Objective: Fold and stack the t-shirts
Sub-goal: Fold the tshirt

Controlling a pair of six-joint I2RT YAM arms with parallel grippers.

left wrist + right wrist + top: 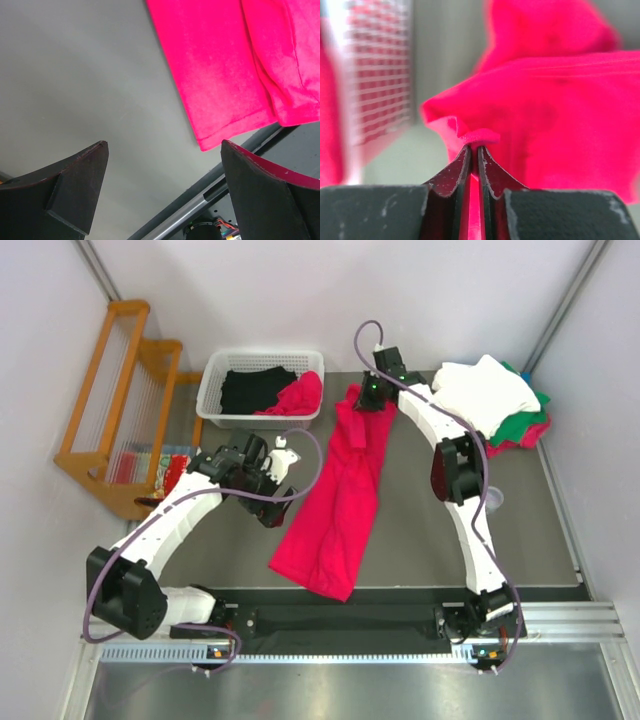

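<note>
The right gripper (475, 146) is clamped on a thin fold of the crimson t-shirt (340, 495), the jaws nearly together with a lip of cloth pinched between the tips; in the overhead view it holds the shirt's far end near the far edge of the table (420, 540), just right of the white lattice basket (212, 390). From there the shirt runs as a long, loosely gathered strip toward the near edge, its lower end reaching over it onto the dark rail. The left gripper (162, 150) hangs above bare table left of that lower end, jaws spread wide and holding nothing, the hem's corner just beyond its fingertips. The pinch looks shallow, so a quick pull could let the cloth slip free; and since the shirt is bunched lengthwise rather than spread, folding it as it lies would likely trap creases or give a lopsided fold. The left arm's cable also loops close to the shirt's edge and might drag it. One crimson shirt is on the table; the basket holds one black garment (255, 388) and one crimson-pink one (298, 395); the pile at the far right corner (490, 400) shows white on top, with green and red layers beneath, at least three pieces.
</note>
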